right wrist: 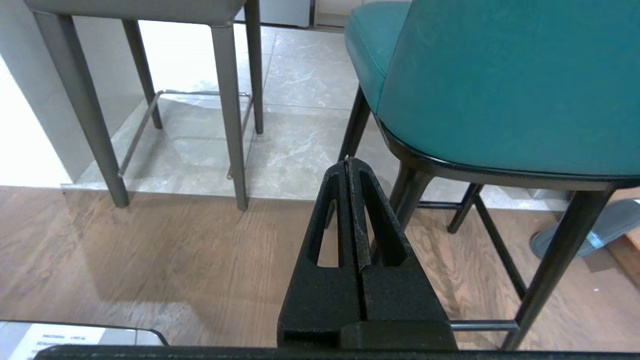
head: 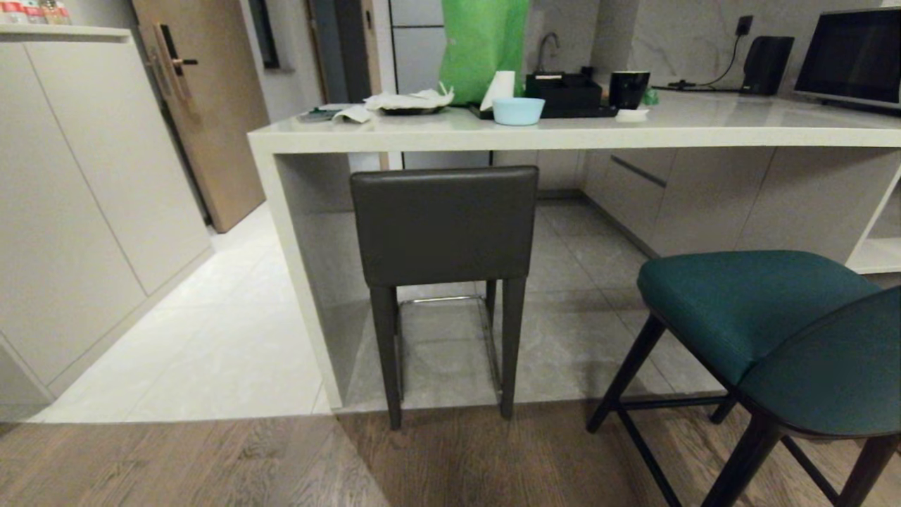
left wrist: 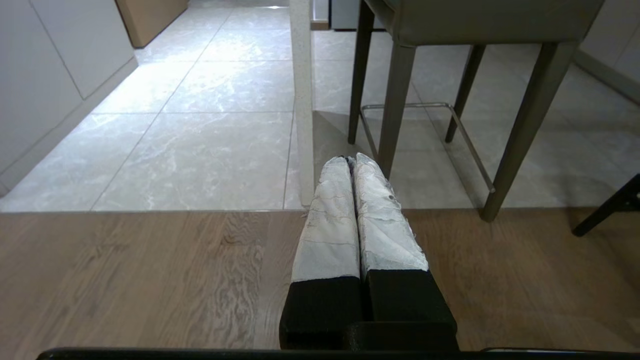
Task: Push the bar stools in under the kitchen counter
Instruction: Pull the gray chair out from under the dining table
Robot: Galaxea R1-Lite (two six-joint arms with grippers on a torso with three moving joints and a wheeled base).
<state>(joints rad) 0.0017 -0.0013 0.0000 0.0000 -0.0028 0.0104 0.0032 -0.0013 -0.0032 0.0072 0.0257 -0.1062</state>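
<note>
Two bar stools stand before the kitchen counter (head: 633, 130). The dark grey stool (head: 443, 225) is set at the counter's left end, its rectangular back just below the slab edge and its seat hidden behind that back; its rear legs rest at the line where wood floor (head: 211, 465) meets grey tile floor (head: 232, 338). The teal stool (head: 767, 324) stands to the right, well clear of the counter, on the wood floor; its rounded back and rear legs are cut off by the frame edge.

On the counter top sit a light blue bowl (head: 518, 110), a black tray (head: 563, 98), a black cup (head: 628, 89), a green bag (head: 484, 49) cut off at the top, and crumpled white paper (head: 408, 101). A microwave (head: 855, 56) is partly cropped at the far right.

Neither arm appears in the head view. The left gripper (left wrist: 350, 159), its fingers (left wrist: 330, 220) wrapped in white material, is clenched on nothing, low over the wood floor near the grey stool's legs. The right gripper (right wrist: 348, 160), bare black, is likewise pressed together and empty, short of the teal stool.
</note>
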